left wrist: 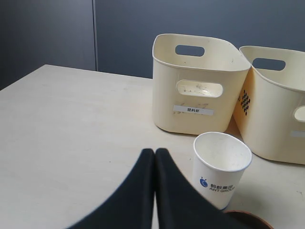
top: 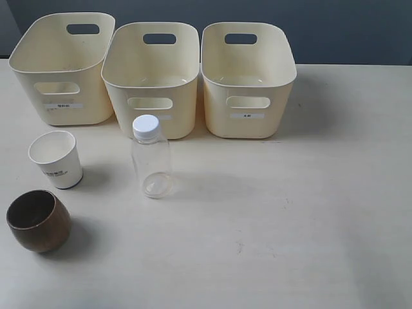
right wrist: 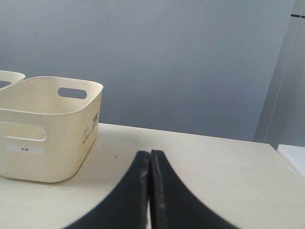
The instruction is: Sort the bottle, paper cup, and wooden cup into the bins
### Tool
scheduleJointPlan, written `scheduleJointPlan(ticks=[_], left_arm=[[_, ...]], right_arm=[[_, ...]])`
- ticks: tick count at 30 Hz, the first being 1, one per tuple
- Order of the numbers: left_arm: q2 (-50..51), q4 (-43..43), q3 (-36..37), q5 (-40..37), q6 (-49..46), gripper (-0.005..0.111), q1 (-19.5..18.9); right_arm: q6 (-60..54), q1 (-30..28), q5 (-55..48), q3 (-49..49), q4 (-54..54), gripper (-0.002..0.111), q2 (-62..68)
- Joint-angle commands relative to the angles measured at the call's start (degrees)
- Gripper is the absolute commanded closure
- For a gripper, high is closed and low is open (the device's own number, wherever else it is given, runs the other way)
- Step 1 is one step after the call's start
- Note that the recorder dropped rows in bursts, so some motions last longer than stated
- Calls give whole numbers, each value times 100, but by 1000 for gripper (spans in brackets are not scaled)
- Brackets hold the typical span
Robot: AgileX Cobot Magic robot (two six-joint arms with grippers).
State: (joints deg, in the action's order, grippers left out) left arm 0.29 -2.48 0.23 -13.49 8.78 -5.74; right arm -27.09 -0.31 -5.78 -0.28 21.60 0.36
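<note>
Three cream bins stand in a row at the back: left bin [top: 64,71], middle bin [top: 151,74], right bin [top: 248,74]. The clear bottle [top: 151,161] with a white cap stands upright in front of the middle bin. The white paper cup [top: 56,159] stands upright at the left, and the dark-brown wooden cup [top: 38,220] sits in front of it. Neither arm shows in the exterior view. My left gripper [left wrist: 155,151] is shut and empty, with the paper cup [left wrist: 220,167] and left bin [left wrist: 198,83] beyond it. My right gripper [right wrist: 149,153] is shut and empty, near the right bin [right wrist: 47,126].
The pale wooden table [top: 290,225] stretches bare to the right of the bottle. A dark blue-grey wall [top: 354,29] stands behind the bins. A rim of the wooden cup [left wrist: 250,217] peeks in at the edge of the left wrist view.
</note>
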Motion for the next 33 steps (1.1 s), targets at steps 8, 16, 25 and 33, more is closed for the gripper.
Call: scheduleJointPlan(ticks=[8, 16, 25, 33], left_arm=[[-29, -15, -23, 25, 8, 107, 20], [-29, -15, -23, 25, 8, 107, 20], [-29, -15, -23, 25, 8, 107, 20], [-29, -15, -23, 25, 8, 107, 20]], right_arm=[[17, -19, 314, 28, 2812, 109, -36], [16, -19, 469, 28, 3564, 109, -36], [-91, -19, -236, -238, 3883, 109, -36], [-889, -19, -1019, -1817, 3908, 109, 362]])
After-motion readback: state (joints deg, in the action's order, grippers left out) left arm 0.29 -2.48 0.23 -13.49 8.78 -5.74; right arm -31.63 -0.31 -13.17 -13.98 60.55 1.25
